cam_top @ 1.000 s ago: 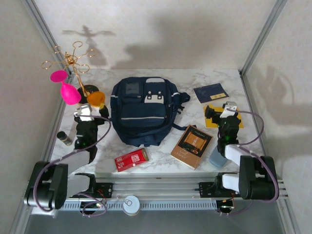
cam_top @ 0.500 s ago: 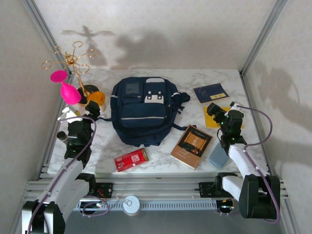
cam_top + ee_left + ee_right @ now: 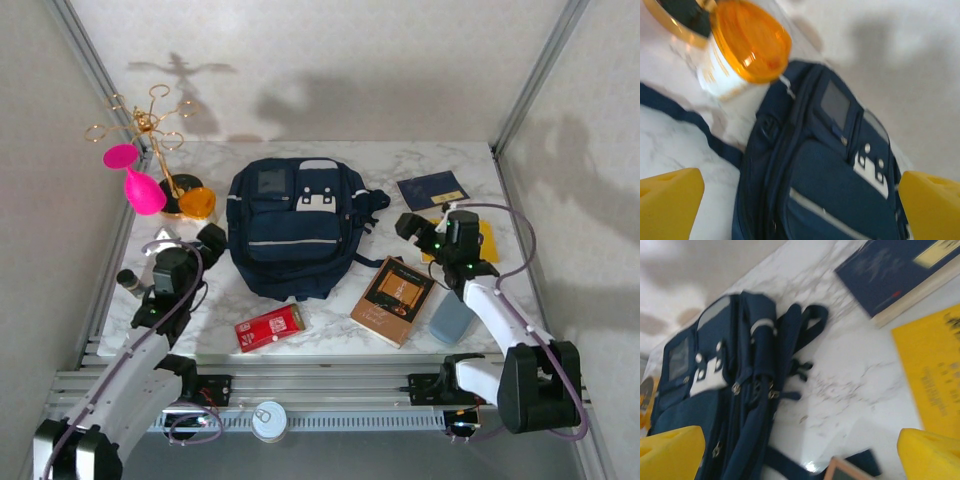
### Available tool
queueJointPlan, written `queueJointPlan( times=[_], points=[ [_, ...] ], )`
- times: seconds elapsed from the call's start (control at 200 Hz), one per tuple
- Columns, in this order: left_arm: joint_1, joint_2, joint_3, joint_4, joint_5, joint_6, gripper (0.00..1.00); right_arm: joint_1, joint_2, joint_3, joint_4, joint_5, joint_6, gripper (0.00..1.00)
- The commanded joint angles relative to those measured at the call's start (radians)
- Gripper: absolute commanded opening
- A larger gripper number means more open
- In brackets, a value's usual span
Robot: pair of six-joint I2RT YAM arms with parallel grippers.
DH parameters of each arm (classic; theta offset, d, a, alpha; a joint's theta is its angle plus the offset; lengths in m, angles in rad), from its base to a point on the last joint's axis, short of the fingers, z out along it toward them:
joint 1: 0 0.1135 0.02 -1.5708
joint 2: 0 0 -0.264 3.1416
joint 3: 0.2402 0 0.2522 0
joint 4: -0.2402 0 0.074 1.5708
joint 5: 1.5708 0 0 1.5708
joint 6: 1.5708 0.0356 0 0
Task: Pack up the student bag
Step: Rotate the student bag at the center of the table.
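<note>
The student bag (image 3: 290, 225) lies flat in the middle of the marble table, navy with pale stripes and grey-white patches. My left gripper (image 3: 210, 240) hovers just off its left side, open with nothing between its fingers. In the left wrist view the student bag (image 3: 835, 185) spans the wide gap of the left gripper (image 3: 800, 210). My right gripper (image 3: 410, 228) is open near the bag's right side, above its straps. The right wrist view has the student bag (image 3: 735, 390) at left, its zippers visible, and the open right gripper (image 3: 800, 455) over bare marble.
A brown book (image 3: 394, 299), a red box (image 3: 270, 327) and a grey-blue case (image 3: 452, 318) lie near the front. A navy book (image 3: 432, 190) and yellow book (image 3: 487, 240) sit at back right. At left stand an orange-lidded jar (image 3: 197, 203), a gold stand (image 3: 150, 130) and a small bottle (image 3: 128, 282).
Both arms swung inward: the left gripper moved right toward the bag's left side, the right gripper moved left off the yellow book toward the bag's right side.
</note>
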Motion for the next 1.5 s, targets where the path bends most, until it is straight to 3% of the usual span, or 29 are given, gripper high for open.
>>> queueJointPlan(
  times=[0.0, 0.245, 0.486, 0.736, 1.031, 1.222, 1.497],
  points=[
    [-0.071, 0.018, 0.04, -0.122, 0.025, -0.042, 0.99, 0.065, 0.043, 0.036, -0.058, -0.077, 0.044, 0.99],
    [-0.184, 0.093, 0.027, -0.112, 0.063, -0.067, 0.99, 0.252, 0.183, 0.087, -0.006, -0.086, 0.109, 0.99],
    [-0.254, 0.241, 0.029, 0.006, 0.075, -0.122, 0.99, 0.301, 0.37, 0.159, 0.11, -0.109, 0.182, 0.98],
    [-0.295, 0.371, 0.016, 0.153, 0.08, -0.159, 0.99, 0.32, 0.519, 0.205, 0.194, -0.171, 0.191, 0.72],
    [-0.317, 0.547, 0.069, 0.294, 0.076, -0.133, 0.99, 0.316, 0.497, 0.194, 0.208, -0.171, 0.155, 0.19],
    [-0.321, 0.686, 0.157, 0.379, 0.051, -0.095, 0.99, 0.311, 0.43, 0.221, 0.155, -0.146, 0.102, 0.08],
    [-0.308, 0.837, 0.373, 0.325, -0.041, 0.031, 0.99, 0.352, 0.362, 0.205, 0.154, -0.157, 0.108, 0.09]
  ],
)
